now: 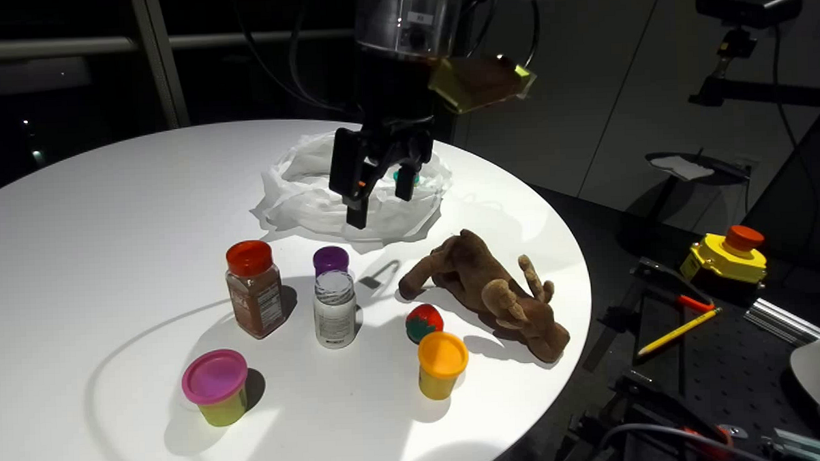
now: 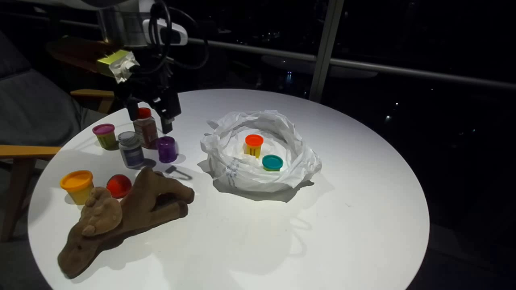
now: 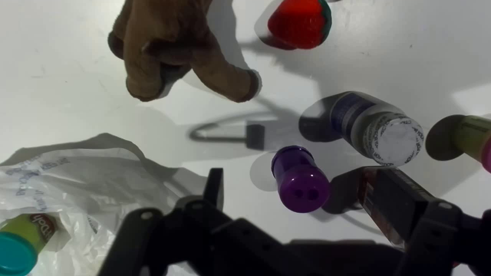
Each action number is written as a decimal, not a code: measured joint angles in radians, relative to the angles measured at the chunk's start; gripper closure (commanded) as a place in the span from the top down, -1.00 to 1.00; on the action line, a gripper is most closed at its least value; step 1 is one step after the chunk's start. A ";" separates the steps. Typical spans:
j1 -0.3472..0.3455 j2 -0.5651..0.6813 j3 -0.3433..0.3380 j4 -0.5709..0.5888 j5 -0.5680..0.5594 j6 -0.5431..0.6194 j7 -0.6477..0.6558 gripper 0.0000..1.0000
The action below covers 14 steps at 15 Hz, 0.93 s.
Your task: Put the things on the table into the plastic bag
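My gripper (image 1: pixel 380 209) is open and empty above the table. In the wrist view, its jaws (image 3: pixel 300 172) stand apart either side of a purple container (image 3: pixel 303 188), which is lower down and untouched. The white plastic bag (image 2: pixel 262 183) lies open, holding a red-lidded pot (image 2: pixel 254 146) and a teal-lidded pot (image 2: pixel 272 163). On the table are a red-capped spice bottle (image 1: pixel 255 297), a white-topped bottle (image 1: pixel 335 315), a pink-lidded pot (image 1: pixel 215 384), an orange-lidded pot (image 1: pixel 442 362), a toy strawberry (image 1: pixel 425 322) and a brown plush moose (image 1: pixel 473 269) on its side.
The purple container stands close to the spice bottle (image 2: pixel 146 131) and the white-topped bottle (image 2: pixel 131 149). The round white table (image 2: pixel 342 225) has a curved edge near the moose. A yellow emergency stop (image 1: pixel 725 260) sits off the table.
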State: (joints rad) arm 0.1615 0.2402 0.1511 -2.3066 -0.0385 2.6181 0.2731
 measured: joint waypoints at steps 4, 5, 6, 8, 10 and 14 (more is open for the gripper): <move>0.057 0.113 -0.044 0.062 -0.044 0.075 0.078 1.00; 0.077 0.140 -0.062 0.080 -0.060 0.085 0.100 1.00; 0.098 0.165 -0.080 0.099 -0.074 0.093 0.122 1.00; 0.145 0.210 -0.124 0.134 -0.105 0.111 0.168 1.00; 0.190 0.246 -0.167 0.167 -0.128 0.121 0.205 1.00; 0.229 0.298 -0.201 0.214 -0.133 0.118 0.232 1.00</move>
State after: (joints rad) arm 0.3904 0.5379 -0.0499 -2.0927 -0.1711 2.7362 0.5049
